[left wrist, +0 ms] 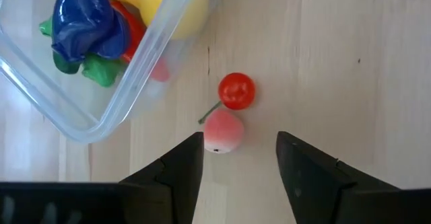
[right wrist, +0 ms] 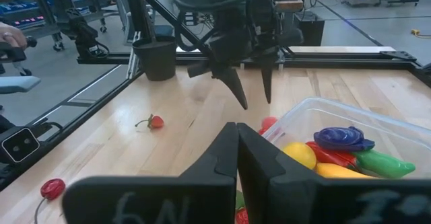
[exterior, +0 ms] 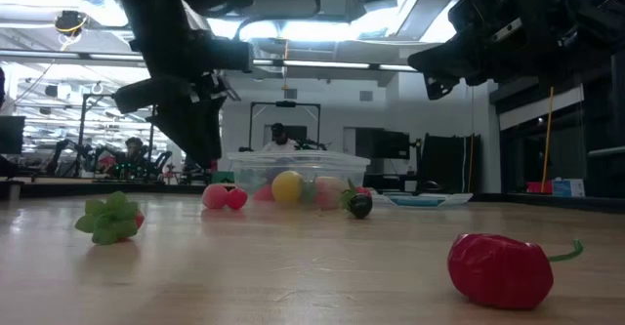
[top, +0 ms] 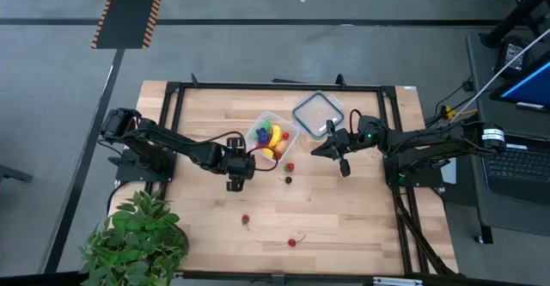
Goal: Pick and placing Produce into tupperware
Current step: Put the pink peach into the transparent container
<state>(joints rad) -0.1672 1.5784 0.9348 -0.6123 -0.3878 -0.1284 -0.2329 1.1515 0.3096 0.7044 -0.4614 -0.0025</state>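
The clear tupperware (top: 271, 136) stands mid-table with several toy produce pieces inside: blue, yellow, red and green (left wrist: 87, 22). Just outside its near corner lie a pink fruit (left wrist: 223, 131) and a red cherry tomato (left wrist: 237, 91), resting on the wood. My left gripper (left wrist: 239, 140) hangs open above them, pointing steeply down, the pink fruit just ahead of its fingertips; it touches nothing. My right gripper (top: 316, 149) hovers shut and empty right of the tub, pointing about level toward it (right wrist: 237, 133).
The clear lid (top: 318, 112) lies to the right of the tub, slightly further back. Loose on the table: a red piece (top: 290, 167), a dark piece (top: 288, 180), a strawberry (top: 246, 220) and a red pepper (top: 292, 241). A potted plant (top: 137, 239) stands at the near left corner.
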